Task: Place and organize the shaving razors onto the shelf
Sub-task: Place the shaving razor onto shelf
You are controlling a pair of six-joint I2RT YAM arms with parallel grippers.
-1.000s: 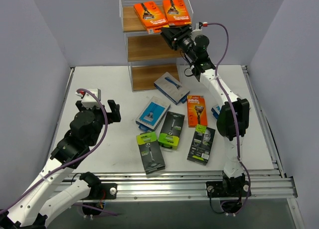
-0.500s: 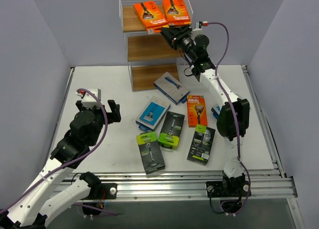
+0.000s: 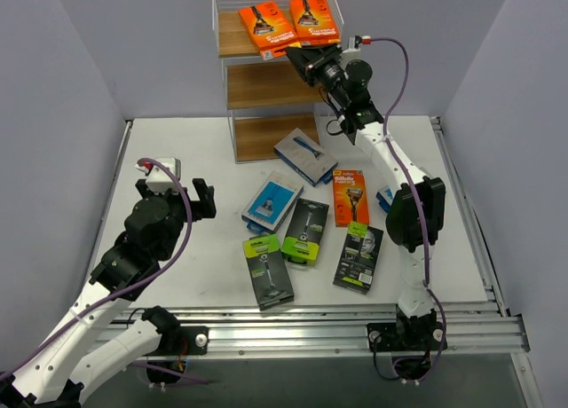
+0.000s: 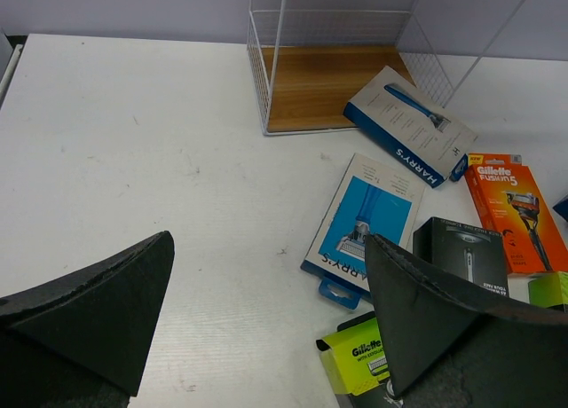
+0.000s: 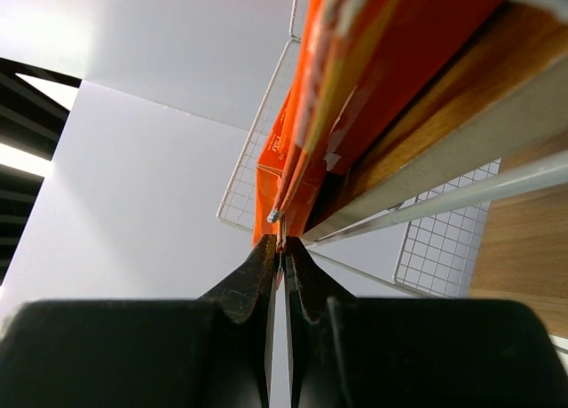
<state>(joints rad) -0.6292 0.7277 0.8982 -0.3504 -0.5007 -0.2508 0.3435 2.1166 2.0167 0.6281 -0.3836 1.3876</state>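
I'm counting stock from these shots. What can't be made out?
Right wrist view: whether the right hand pinches the orange pack; its closed tips hide the contact.
Top view: a blue item, mostly behind the right arm.
Left wrist view: a lime-green pack, cut by the bottom edge and a finger of the left hand.

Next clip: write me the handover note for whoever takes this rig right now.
Left gripper: open, empty, over the table.
Right gripper: shut on the near edge of the left orange pack, top tier of the shelf.
Done: that pack and the right orange pack lie on the top tier.
To do: on the table, two blue-white packs, a third orange pack, three black-green packs, plus something blue half hidden behind the right arm.
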